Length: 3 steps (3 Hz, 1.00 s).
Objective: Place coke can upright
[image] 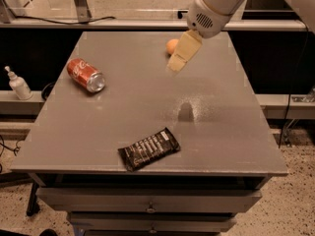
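The coke can (85, 74) lies on its side on the left part of the grey table (221, 132), silver end facing front right. My gripper (176, 64) hangs above the table's far middle, pointing down and left, with its shadow on the tabletop below. It is well to the right of the can and holds nothing that I can see. It partly covers the orange ball (172, 45) behind it.
A black snack bar wrapper (149, 149) lies near the table's front edge. A white pump bottle (18, 84) stands on a ledge left of the table. Drawers sit below the front edge.
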Each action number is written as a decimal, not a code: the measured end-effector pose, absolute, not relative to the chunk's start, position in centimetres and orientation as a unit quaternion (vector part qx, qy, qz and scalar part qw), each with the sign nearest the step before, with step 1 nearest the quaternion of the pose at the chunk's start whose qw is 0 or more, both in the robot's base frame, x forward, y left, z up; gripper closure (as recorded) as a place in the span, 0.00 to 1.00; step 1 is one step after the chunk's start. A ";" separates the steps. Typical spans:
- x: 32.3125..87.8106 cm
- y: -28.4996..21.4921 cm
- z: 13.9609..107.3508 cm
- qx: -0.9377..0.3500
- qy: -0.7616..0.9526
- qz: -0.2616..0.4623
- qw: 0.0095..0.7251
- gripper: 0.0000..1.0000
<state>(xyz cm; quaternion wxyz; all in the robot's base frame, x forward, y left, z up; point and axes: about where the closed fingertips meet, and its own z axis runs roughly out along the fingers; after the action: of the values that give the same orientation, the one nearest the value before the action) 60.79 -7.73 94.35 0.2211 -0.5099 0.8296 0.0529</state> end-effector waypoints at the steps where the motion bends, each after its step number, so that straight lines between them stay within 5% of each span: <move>1: 61.3 -2.1 98.1 -0.525 0.811 0.098 0.241 0.00; 3: 62.0 8.3 102.5 -0.513 0.788 0.202 0.275 0.00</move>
<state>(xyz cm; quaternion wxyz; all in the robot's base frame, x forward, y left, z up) 61.95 8.26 102.53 0.2751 -0.5129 0.7877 0.2020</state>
